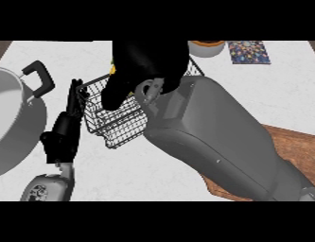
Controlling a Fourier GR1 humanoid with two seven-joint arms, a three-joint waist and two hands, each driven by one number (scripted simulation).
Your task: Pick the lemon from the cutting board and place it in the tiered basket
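Hiding most of tiered basket (114, 120): curled right hand (142, 64), lemon barely seen; left hand (65, 127) spread.

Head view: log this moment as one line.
right hand over basket, fingers curled | lemon barely visible at hand | left hand open, resting beside basket | board bare
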